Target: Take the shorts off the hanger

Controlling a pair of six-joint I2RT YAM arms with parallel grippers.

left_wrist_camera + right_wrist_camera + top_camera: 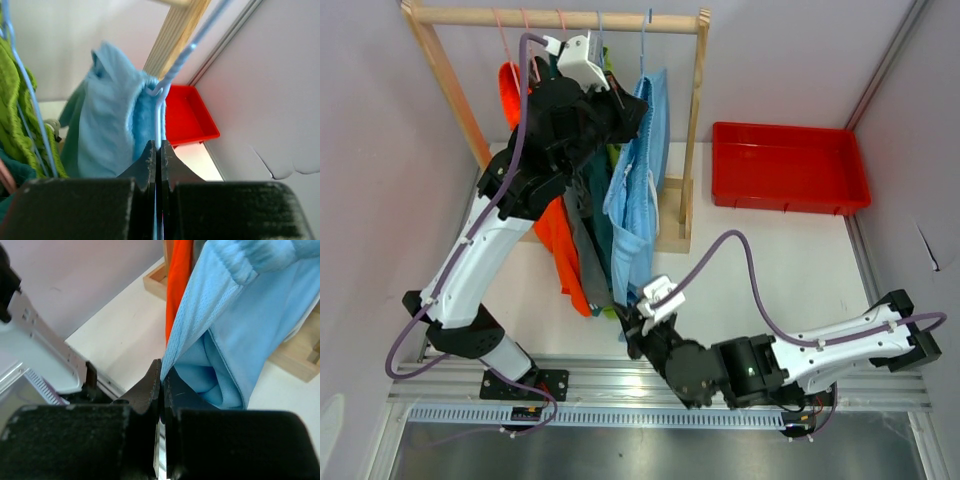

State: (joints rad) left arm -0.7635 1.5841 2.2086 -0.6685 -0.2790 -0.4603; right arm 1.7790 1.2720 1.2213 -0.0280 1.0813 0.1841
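Observation:
The light blue shorts [635,190] hang on a blue wire hanger [642,60] at the right end of the wooden rack's rail [560,17]. Orange [555,240], grey [585,250], teal [603,235] and lime green shorts [612,70] hang to their left. My left gripper [638,112] is high at the rack; in the left wrist view it [158,146] is shut on the hanger wire [185,60] just below the light blue waistband [110,125]. My right gripper [632,318] is low at the front, shut [162,372] on the bottom hem of the light blue shorts [250,330].
A red tray [790,165] lies on the table right of the rack, also in the left wrist view [190,117]. The rack's right post [695,110] and wooden foot [295,360] stand just beside the light blue shorts. Walls close in on both sides.

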